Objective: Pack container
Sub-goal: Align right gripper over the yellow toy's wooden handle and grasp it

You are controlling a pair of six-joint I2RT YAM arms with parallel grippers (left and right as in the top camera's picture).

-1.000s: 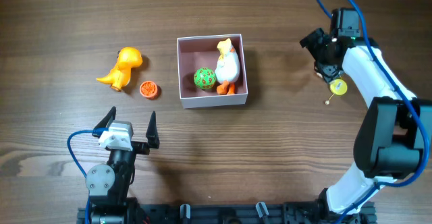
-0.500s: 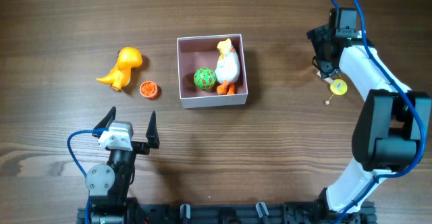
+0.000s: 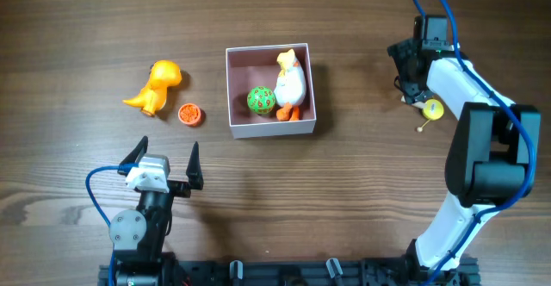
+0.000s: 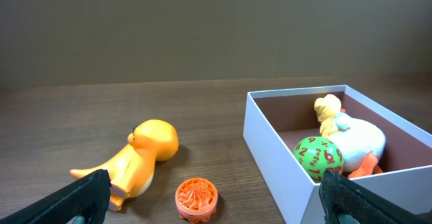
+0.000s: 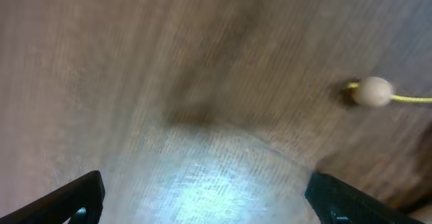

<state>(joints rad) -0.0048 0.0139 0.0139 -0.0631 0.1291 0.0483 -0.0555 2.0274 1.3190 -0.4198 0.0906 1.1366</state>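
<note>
- An orange dinosaur toy stands on the wooden counter, left of centre, with its head toward the right.
- The left tool sits at the near left edge. Its fingers are spread wide and grasp nothing, well apart from every toy.
- A small orange ridged disc lies just right of the dinosaur, on its near side.
- The container, a white-walled square box, rests at the centre of the counter. It holds a green ball and, touching the ball on the right, a white duck toy with orange feet.
- The right tool hovers at the far right, released, with nothing between its fingers. Its wrist view is blurred.
- A yellow piece on a thin stick lies just beside that tool, on the near side.
</note>
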